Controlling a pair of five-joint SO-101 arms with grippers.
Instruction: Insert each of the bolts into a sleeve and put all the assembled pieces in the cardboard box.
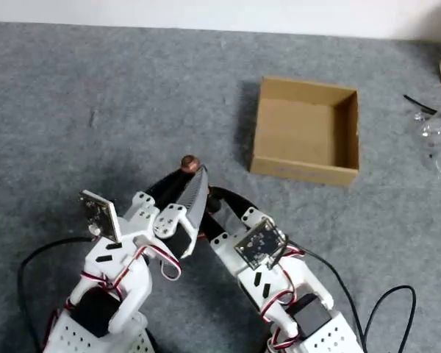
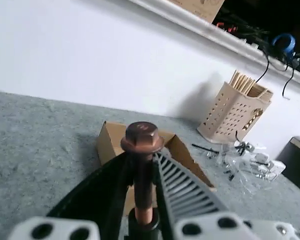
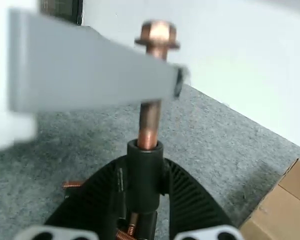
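A copper bolt [image 1: 189,162] stands upright above the carpet, head up, with my left gripper [image 1: 192,175] shut on its shank just under the head. In the left wrist view the bolt [image 2: 142,141] rises between the black fingers. Its lower end sits in the top of a black sleeve [image 3: 145,172], and my right gripper [image 3: 144,167] is shut on that sleeve from below. In the right wrist view, the bolt [image 3: 157,37] passes behind a finger of the left gripper. The open cardboard box [image 1: 306,132] lies to the far right of both grippers and has nothing in it.
Loose copper bolts [image 3: 72,185] lie on the grey carpet under the right gripper. A beige perforated holder [image 2: 235,112] and clear plastic bags [image 2: 245,160] sit beyond the box. Black cables [image 1: 367,301] trail by the right arm's base.
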